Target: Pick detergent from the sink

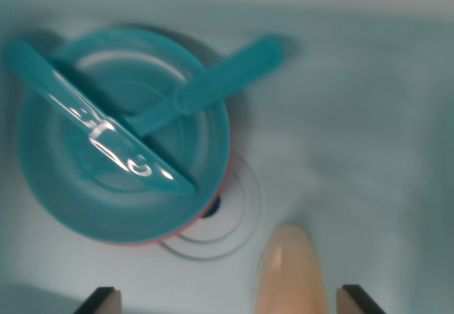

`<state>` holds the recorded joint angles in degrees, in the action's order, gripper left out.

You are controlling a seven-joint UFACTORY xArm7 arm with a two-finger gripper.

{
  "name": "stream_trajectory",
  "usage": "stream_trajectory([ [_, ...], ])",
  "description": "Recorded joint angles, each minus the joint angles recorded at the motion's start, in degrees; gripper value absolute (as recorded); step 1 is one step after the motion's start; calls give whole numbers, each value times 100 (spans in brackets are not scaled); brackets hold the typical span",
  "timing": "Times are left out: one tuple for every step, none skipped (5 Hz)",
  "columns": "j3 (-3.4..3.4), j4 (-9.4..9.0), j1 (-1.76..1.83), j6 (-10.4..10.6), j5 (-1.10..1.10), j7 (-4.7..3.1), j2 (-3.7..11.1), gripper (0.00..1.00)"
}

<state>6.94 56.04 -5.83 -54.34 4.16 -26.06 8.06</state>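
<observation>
Because the whole wrist view is soft with blur, you will not read fine detail anywhere, and several things are cut off. Of the tool you see only two finger tips at the bottom edge, one at the view's left and one at the view's right, standing wide apart with nothing gripped between them. The camera looks straight down into the pale sink, so the arm itself is out of sight. The detergent, a pale peach rounded shape, rises from the bottom edge between the two tips, nearer the right-hand one and touching neither; its lower part runs out of the picture, and you cannot tell label or cap. To the view's upper left sits a teal bowl holding two teal utensils crossed over each other, one glossy with glare, the other reaching past the rim. The bowl covers part of the ringed drain, and a thin red edge shows under its lower rim.
</observation>
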Motion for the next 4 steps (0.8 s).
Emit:
stream_trajectory([
  [36,-135,-33,140,23,-105,31,0],
  [36,-135,-33,140,23,-105,31,0],
  [64,-242,-59,251,42,-189,56,0],
  [64,-242,-59,251,42,-189,56,0],
])
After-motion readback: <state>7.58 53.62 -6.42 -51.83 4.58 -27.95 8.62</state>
